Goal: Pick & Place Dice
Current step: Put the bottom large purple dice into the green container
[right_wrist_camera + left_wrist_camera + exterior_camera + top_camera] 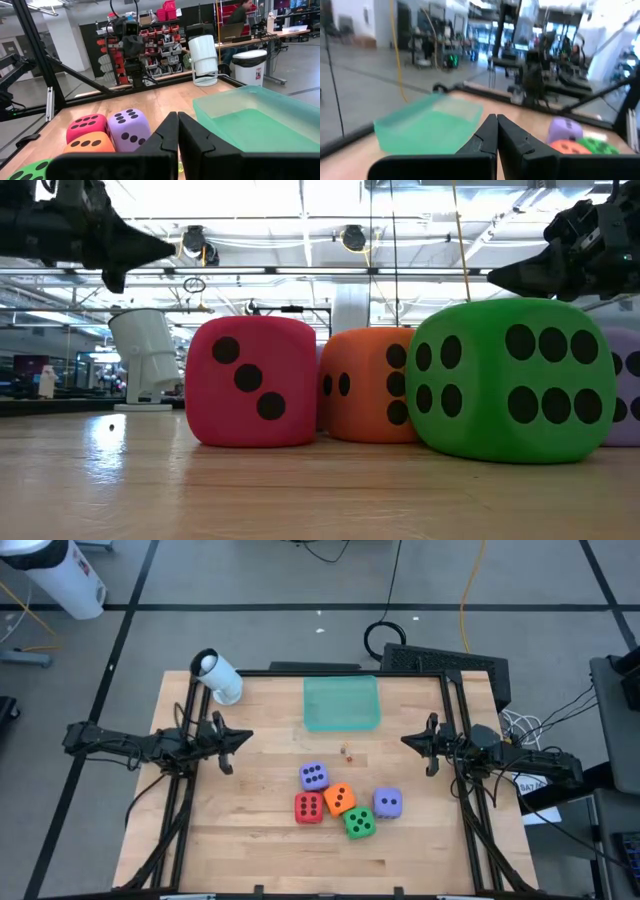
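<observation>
Five dice sit in a cluster on the wooden table, near its front middle: a purple die (313,776), an orange die (339,799), a red die (308,808), a green die (360,823) and a second purple die (388,803). A translucent green tray (341,703) lies at the far middle. My left gripper (247,737) hovers shut above the table's left side, pointing level toward the right. My right gripper (405,741) hovers shut above the right side, pointing left. Both are well clear of the dice.
A white cylinder (218,676) stands at the table's far left corner. A few tiny objects lie between the tray and the dice. Dark frame rails (180,810) run along both sides of the table. Bare wood lies around the dice.
</observation>
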### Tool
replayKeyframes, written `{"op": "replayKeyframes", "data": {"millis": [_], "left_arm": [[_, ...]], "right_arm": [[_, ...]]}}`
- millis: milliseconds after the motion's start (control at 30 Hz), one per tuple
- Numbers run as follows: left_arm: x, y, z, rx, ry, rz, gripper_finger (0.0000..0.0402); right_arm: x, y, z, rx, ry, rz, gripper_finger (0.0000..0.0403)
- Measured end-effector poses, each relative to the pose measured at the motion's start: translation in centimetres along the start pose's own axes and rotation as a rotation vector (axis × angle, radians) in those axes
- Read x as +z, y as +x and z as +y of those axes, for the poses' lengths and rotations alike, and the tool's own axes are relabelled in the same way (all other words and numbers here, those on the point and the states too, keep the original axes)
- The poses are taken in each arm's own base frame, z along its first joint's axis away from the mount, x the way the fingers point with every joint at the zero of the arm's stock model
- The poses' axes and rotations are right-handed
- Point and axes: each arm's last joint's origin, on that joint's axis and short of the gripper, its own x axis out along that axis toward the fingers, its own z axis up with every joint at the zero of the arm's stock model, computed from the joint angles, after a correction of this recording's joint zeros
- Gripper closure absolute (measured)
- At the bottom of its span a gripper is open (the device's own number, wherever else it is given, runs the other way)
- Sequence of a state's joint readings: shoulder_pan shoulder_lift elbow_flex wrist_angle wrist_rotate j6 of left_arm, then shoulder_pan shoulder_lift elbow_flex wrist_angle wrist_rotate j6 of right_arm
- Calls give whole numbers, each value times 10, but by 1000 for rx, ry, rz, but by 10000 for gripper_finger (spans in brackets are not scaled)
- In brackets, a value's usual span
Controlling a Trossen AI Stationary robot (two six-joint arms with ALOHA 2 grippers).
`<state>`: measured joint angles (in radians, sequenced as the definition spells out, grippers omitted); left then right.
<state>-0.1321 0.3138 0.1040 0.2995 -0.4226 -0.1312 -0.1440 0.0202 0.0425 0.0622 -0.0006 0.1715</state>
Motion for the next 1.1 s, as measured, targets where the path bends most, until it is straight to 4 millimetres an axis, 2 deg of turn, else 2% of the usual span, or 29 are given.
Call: {"op": "replayKeyframes", "data": {"millis": [200, 400, 500, 533, 633, 767, 900, 1000, 1100], "left_arm": [[4, 1, 2, 36, -1, -44, 396], [3, 1, 3, 43, 34, -29, 396], [4, 1, 3, 43, 51, -36, 396], [4, 1, 3, 43, 58, -38, 396], [4, 1, 3, 42, 79, -38, 396], [3, 1, 3, 44, 96, -29, 396], [3, 1, 3, 45, 104, -25, 396], [3, 1, 3, 46, 116, -26, 396], [3, 1, 3, 46, 124, -26, 396]], "right_arm": [[7, 0, -1, -68, -13, -79, 403], [18, 2, 1, -50, -90, -183, 403], [18, 7, 2, -58, -107, -121, 403], [24, 9, 4, -72, -107, -107, 403], [61, 15, 11, -99, -106, -98, 394], [101, 37, 23, -121, -125, 117, 366], [136, 70, 41, -187, -165, 391, 319], [147, 93, 56, -233, -245, 636, 274], [147, 112, 73, -235, -262, 862, 226]]}}
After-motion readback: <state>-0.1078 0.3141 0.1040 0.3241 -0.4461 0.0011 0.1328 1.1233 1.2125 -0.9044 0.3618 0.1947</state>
